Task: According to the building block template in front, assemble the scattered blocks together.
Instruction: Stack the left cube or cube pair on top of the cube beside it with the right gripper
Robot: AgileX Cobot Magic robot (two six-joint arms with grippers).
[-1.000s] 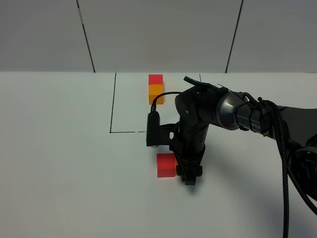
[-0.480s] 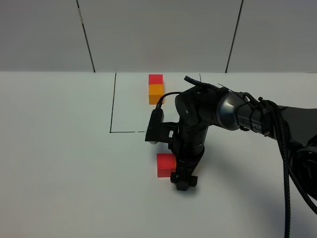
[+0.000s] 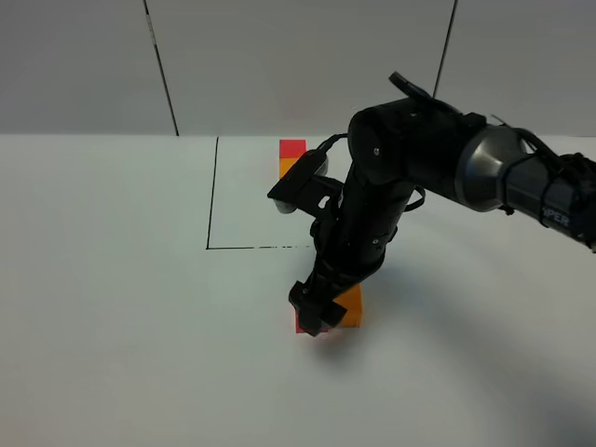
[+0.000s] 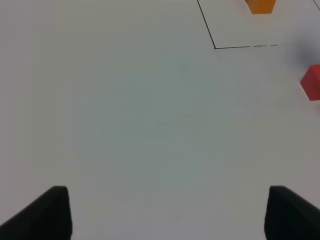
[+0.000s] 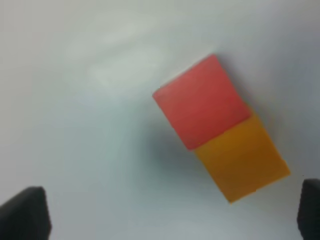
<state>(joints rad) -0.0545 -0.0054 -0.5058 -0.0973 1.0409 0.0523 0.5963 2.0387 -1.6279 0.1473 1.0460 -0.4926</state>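
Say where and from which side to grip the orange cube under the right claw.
Likely from straight above, pinching the orange cube by the two opposite faces that run along the pair; the red cube sits flush against another face.

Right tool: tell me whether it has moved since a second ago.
Yes. The right tool has shifted left, from right of the red cube to over it, uncovering the orange cube. Its jaws stand open.

High overview; wrist close-up over blocks (image 5: 220,129)
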